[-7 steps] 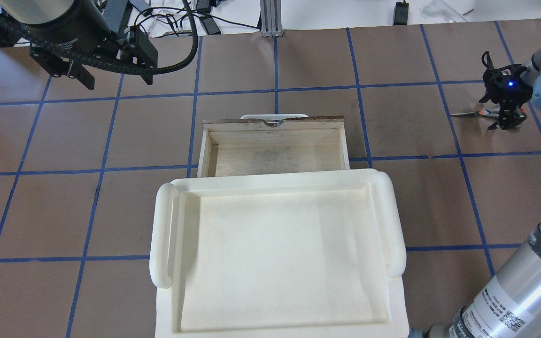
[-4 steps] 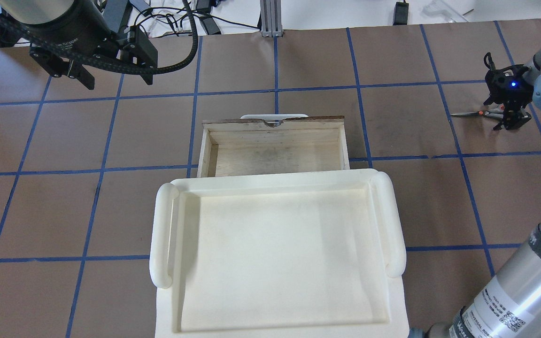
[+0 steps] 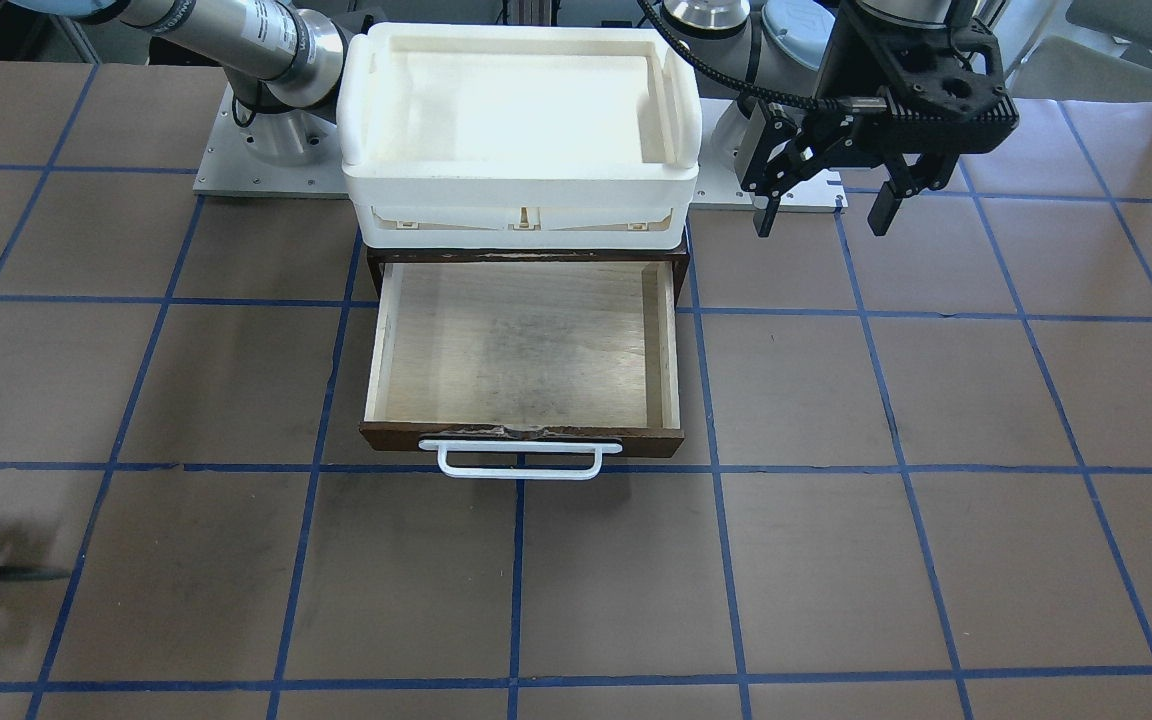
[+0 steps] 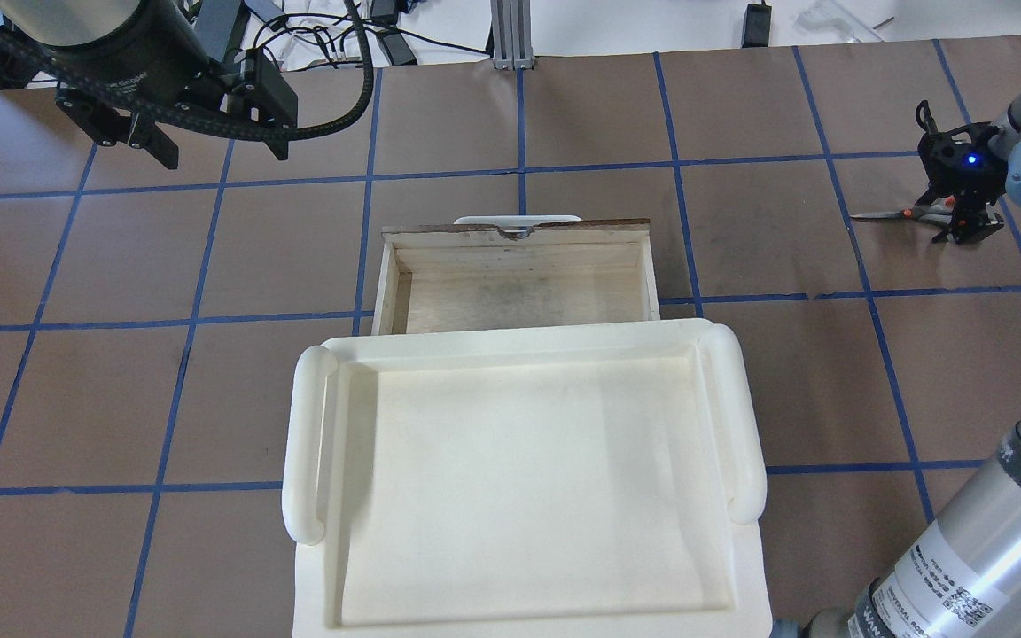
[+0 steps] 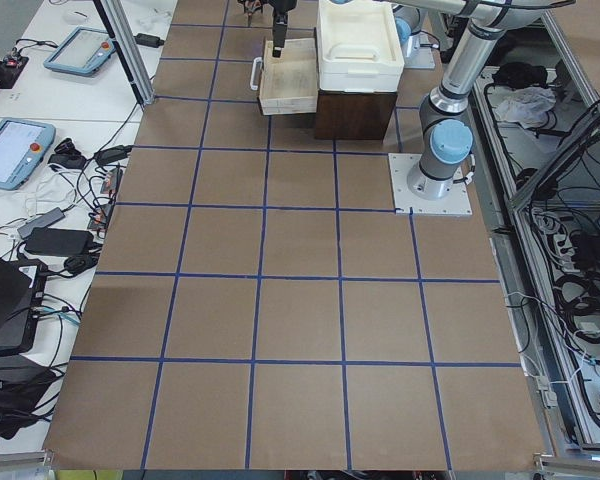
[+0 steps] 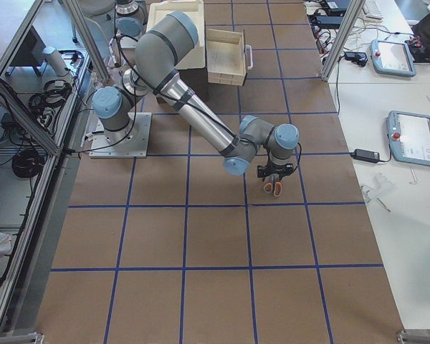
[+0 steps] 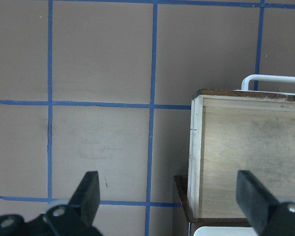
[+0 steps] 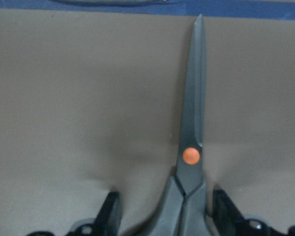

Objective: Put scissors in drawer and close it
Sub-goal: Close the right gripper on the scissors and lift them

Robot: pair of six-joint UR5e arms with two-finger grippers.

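Scissors (image 4: 896, 213): lie far out on the robot's right side of the counter (image 4: 564, 115), well apart from the drawer (image 4: 519, 301). Blades together, tips pointing toward the middle of the counter, orange-lined handles under the gripper.

Right gripper (image 4: 967, 232): stands low over the handle end of the scissors, just behind the red pivot dot (image 8: 191, 156). Fingers (image 8: 110, 214): apart, one on each side of the grey neck, with a plain gap on one side and very little on the other. Not clamped on the scissors. Cannot tell from the wrist view whether the closer finger touches the plastic.

Left gripper (image 3: 821, 215): hangs above the counter near the robot's base, beside the white tray (image 3: 521, 40) and off to one side of the drawer. Fingers (image 7: 88, 194): spread wide over bare counter.

Drawer: juts out from the dark brown cabinet (image 5: 355, 100) beneath the tray, pulled open toward the operators' side. Shows its pale plywood floor in full. Carries the white bar handle (image 3: 521, 460) on its dark front, facing away from the robot.
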